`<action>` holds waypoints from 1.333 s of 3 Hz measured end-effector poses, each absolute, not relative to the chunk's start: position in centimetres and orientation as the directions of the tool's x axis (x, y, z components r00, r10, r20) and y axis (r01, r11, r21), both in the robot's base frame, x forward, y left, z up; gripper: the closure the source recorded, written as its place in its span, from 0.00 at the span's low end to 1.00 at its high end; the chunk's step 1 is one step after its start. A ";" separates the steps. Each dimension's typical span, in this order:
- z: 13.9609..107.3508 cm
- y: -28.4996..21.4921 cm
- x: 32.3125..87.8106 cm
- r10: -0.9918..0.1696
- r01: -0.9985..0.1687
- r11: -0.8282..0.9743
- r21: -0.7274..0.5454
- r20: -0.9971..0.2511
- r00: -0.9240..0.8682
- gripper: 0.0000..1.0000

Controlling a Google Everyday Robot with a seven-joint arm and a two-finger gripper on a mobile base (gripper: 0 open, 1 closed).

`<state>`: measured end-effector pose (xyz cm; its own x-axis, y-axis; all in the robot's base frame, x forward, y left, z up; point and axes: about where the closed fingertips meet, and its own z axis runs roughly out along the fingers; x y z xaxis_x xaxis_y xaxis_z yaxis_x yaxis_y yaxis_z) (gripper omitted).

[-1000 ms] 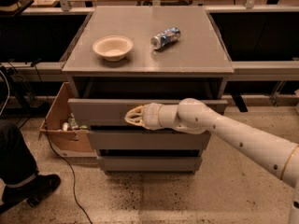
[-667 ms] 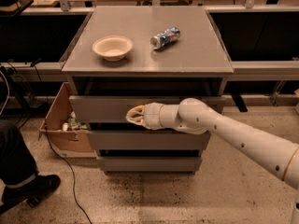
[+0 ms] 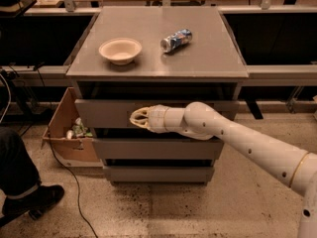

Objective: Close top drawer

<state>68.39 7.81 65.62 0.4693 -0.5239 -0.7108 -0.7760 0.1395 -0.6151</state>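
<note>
The top drawer is the wide grey flat front just under the cabinet top, with a dark gap above it; it stands slightly out from the cabinet. My gripper is at the middle of that front, its fingertips together and touching the metal. The white arm reaches in from the lower right. Two shorter grey drawer fronts lie below.
A cream bowl and a can lie on the cabinet top. An open cardboard box with litter stands on the floor at the left. A person's leg and shoe are at the lower left. A cable runs across the floor.
My gripper and the top drawer front have shifted slightly back toward the cabinet. The bowl and can have not moved.
</note>
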 end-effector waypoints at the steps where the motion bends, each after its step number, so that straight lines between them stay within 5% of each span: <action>1: 66.3 8.0 68.6 -0.517 -0.765 0.165 -0.622 -0.715 0.471 1.00; 4: 75.3 -4.0 52.4 -0.595 -0.850 0.261 -0.458 -0.770 0.231 0.97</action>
